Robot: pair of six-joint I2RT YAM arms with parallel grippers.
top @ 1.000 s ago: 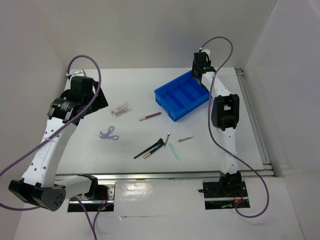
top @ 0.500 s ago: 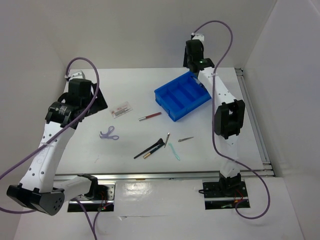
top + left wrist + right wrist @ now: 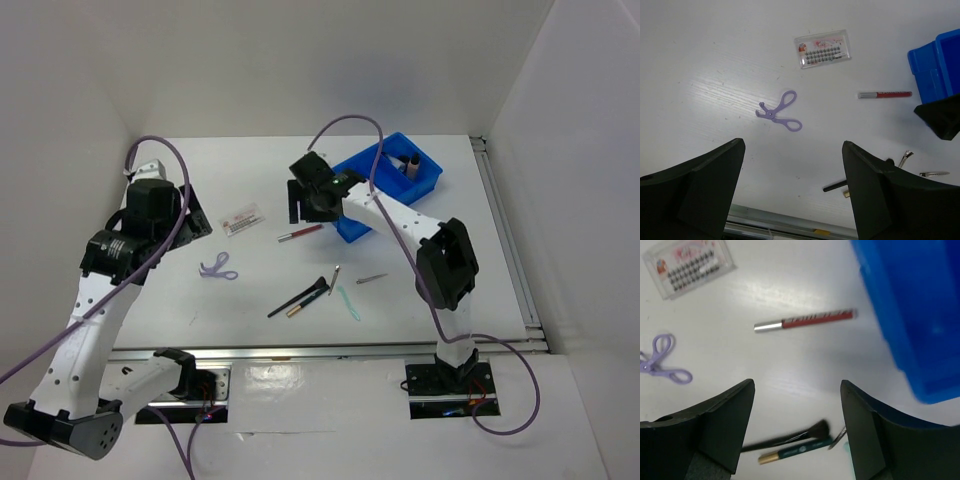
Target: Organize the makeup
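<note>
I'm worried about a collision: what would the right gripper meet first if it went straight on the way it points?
Most likely bare table, between the red pencil and the black brushes, though depth is unclear. The right gripper is open and empty.

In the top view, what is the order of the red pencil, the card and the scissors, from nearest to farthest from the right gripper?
From the right gripper:
1. red pencil, just below it in the picture.
2. card, to the left in the picture.
3. scissors, farther left and nearer the arm bases.
</note>
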